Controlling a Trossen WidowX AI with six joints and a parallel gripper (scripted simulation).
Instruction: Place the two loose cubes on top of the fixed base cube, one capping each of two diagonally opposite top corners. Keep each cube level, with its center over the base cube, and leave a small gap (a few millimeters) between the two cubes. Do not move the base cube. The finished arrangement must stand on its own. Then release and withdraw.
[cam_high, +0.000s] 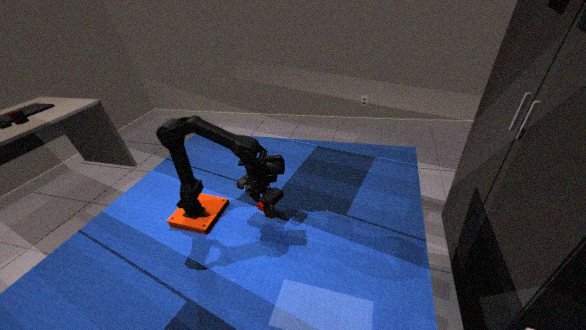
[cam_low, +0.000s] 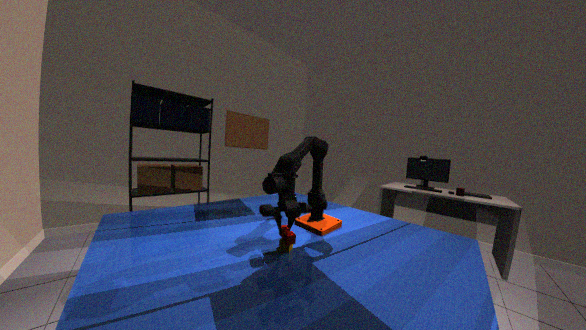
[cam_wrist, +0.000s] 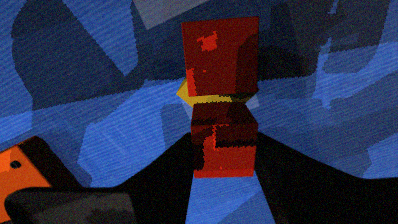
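My gripper (cam_high: 262, 204) (cam_low: 283, 228) (cam_wrist: 221, 138) is shut on a red cube (cam_high: 260, 205) (cam_low: 284, 228) (cam_wrist: 227, 162), held between its fingertips close above the yellow base cube. The other red cube (cam_low: 289, 236) (cam_wrist: 220, 57) sits on top of the yellow base cube (cam_high: 270, 210) (cam_low: 290, 247) (cam_wrist: 184, 94), at a corner on the side away from the gripper in the wrist view. A strip of yellow shows between the two red cubes there. Whether the held cube touches the base cube cannot be told. In the top view the placed cube is not clearly visible in the dark.
The arm's orange mounting plate (cam_high: 215, 206) (cam_low: 320, 224) (cam_wrist: 30, 172) lies close to the cubes. All stand on the blue table (cam_high: 340, 250) (cam_low: 160, 250). Dark shadows of the arm fall around the cubes. A desk, shelf and cabinet stand farther off.
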